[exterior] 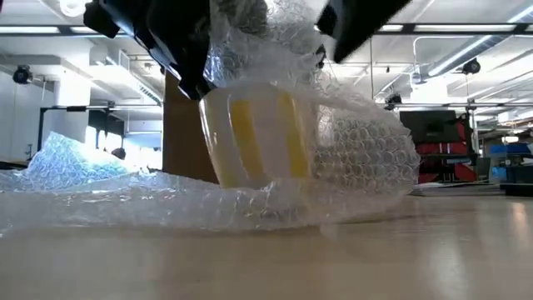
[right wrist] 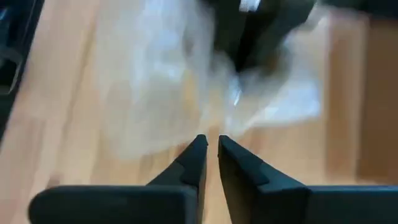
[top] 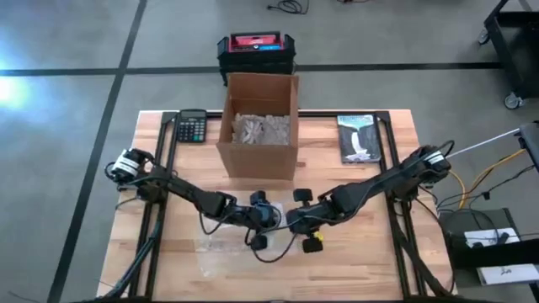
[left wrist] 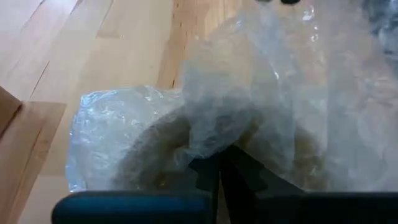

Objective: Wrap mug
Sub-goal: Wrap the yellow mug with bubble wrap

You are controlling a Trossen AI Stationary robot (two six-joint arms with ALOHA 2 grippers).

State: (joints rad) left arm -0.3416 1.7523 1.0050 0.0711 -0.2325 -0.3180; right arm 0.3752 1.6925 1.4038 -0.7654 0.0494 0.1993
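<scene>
No text, label, brand or number can be read on anything here.

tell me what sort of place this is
Probably a robotics lab or workshop: bare concrete floor, open ceiling with strip lights, and a wooden table holding a cardboard box.

You're looking at a wooden table (top: 354, 261) on a grey concrete floor (top: 67, 93) crossed by dark lines. Beyond the table's far edge, ceiling strip lights (exterior: 466, 30) glow over red shelving (exterior: 437, 158).
</scene>
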